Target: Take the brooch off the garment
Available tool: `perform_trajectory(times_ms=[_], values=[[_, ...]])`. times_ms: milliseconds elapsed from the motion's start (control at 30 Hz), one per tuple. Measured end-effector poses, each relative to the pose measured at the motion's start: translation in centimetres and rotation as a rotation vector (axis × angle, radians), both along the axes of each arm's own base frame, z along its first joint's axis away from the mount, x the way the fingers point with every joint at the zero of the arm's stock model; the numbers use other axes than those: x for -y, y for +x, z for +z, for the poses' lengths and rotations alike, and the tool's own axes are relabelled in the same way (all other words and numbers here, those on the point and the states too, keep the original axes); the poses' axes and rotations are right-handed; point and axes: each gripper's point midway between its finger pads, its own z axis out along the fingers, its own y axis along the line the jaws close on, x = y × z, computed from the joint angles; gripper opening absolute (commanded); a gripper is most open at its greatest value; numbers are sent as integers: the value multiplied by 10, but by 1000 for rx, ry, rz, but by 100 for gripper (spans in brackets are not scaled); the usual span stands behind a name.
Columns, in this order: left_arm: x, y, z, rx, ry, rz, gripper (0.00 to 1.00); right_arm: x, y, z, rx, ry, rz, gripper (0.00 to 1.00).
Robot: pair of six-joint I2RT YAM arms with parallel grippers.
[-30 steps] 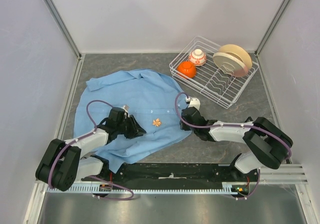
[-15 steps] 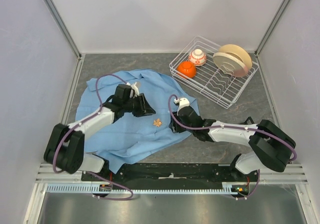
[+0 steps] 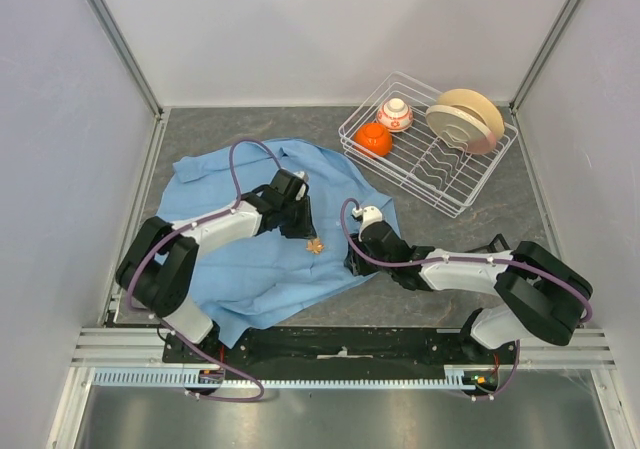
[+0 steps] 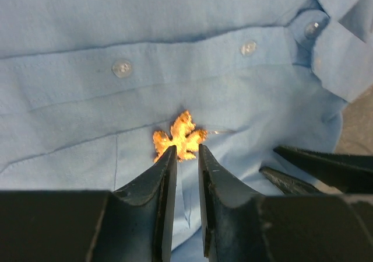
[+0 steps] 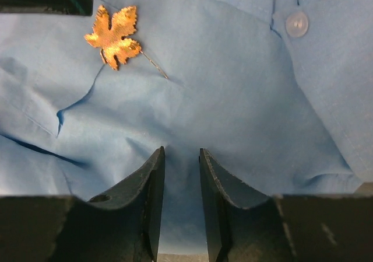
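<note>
The garment [image 3: 235, 254] is a light blue shirt spread on the table's left half. The brooch [image 3: 314, 246], a small orange leaf-shaped pin, sits on its front; it also shows in the left wrist view [image 4: 179, 138] and the right wrist view [image 5: 113, 35]. My left gripper [image 3: 303, 231] [image 4: 186, 150] is narrowly open, its tips hovering just above the brooch. My right gripper [image 3: 353, 257] [image 5: 182, 152] presses on the shirt [image 5: 233, 98] just right of the brooch, jaws part open over the fabric.
A white wire dish rack [image 3: 470, 194] stands at the back right with an orange bowl [image 3: 374, 139], a patterned bowl [image 3: 396, 115] and a tan plate [image 3: 468, 119]. Walls close in on the left, back and right.
My left gripper moved a little right and farther back, to the brooch. My right gripper moved slightly left and nearer on the shirt, beside the brooch.
</note>
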Motion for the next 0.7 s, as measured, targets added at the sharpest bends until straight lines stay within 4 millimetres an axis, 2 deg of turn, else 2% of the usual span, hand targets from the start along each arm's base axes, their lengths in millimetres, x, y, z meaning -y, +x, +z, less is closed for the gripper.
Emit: perform_trajectory(times_ms=[100,300,533,700], values=[[2,5,-9,4,53,7,28,3,-3,-5,-9,-8,-2,37],[4,4,-24,-9,152,-2,28,2,-2,-3,-4,-1,-2,37],[0,4,-26,7,194,7,29,2,-2,-4,-1,2,-2,37],[-3,5,-21,29,208,19,34,2,-2,-4,0,4,-2,37]])
